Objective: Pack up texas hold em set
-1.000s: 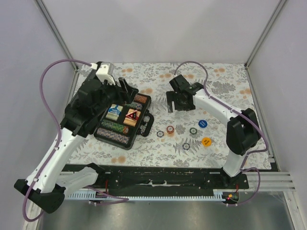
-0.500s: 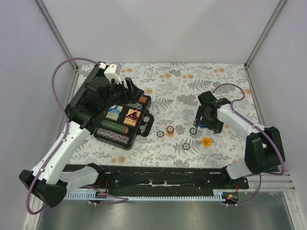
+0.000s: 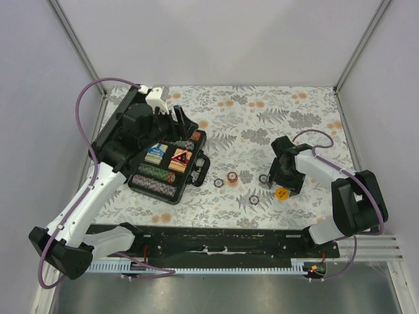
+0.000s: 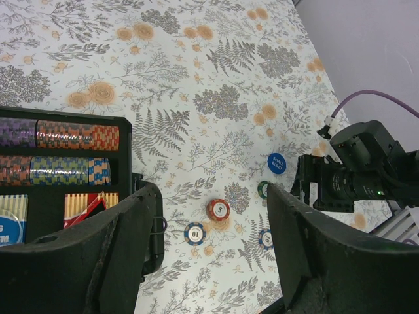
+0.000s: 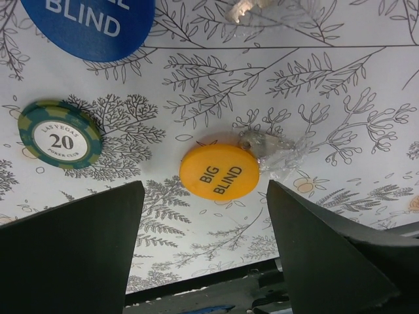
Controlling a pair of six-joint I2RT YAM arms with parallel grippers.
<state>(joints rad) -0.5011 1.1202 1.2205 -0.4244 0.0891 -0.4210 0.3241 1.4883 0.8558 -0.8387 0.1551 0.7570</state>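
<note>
The black case (image 3: 139,184) lies open at the left, its lid (image 3: 112,131) raised. It holds rows of chips (image 3: 157,173) and a reddish deck with a red triangle (image 3: 180,157). My left gripper (image 3: 179,122) hovers open and empty over the case's far end. Loose on the cloth are a red 5 chip (image 3: 232,176), two blue 10 chips (image 3: 218,183) (image 3: 254,199), a green 20 chip (image 3: 263,178) and an orange BIG BLIND disc (image 3: 281,193). My right gripper (image 3: 285,175) is open, low over the orange disc (image 5: 218,172), which lies between its fingers. A blue SMALL BLIND disc (image 5: 88,19) lies beyond.
A scrap of clear wrap (image 5: 281,150) lies beside the orange disc. The case handle (image 3: 201,169) sticks out toward the loose chips. A black base rail (image 3: 229,239) runs along the near edge. Enclosure walls and posts (image 3: 357,46) bound the flowered cloth.
My right arm swung from the far middle to the right and came down over the orange and blue discs. My left gripper shifted slightly to the right.
</note>
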